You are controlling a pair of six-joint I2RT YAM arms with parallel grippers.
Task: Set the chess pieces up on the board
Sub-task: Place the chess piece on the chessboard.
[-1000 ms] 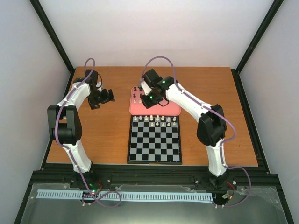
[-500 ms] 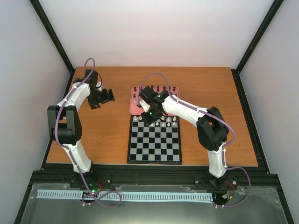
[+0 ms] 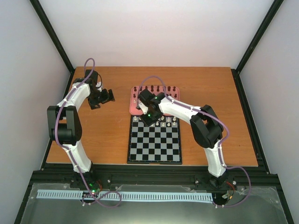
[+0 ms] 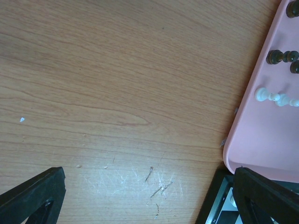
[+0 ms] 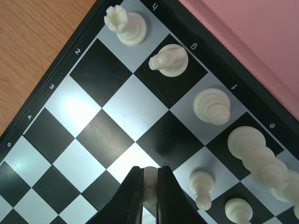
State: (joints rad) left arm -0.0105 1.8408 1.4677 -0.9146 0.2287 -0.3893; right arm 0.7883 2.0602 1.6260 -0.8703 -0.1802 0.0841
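Cream-white chess piece (image 5: 149, 186) is clamped in the fully closed right pincer (image 5: 149, 170) just above the board (image 3: 154, 149) near its eleven o'clock corner, beside standing white pieces (image 5: 212, 106); placement is in hand, and the next move calls for lowering onto a vacant square, then release.

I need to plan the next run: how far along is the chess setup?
Done: a white rook, knight, bishop and more stand along the board's far edge. In hand: the right gripper is shut on a white piece over the board. Left: dark pieces and some white ones sit on the pink tray; the left gripper hangs open, empty.
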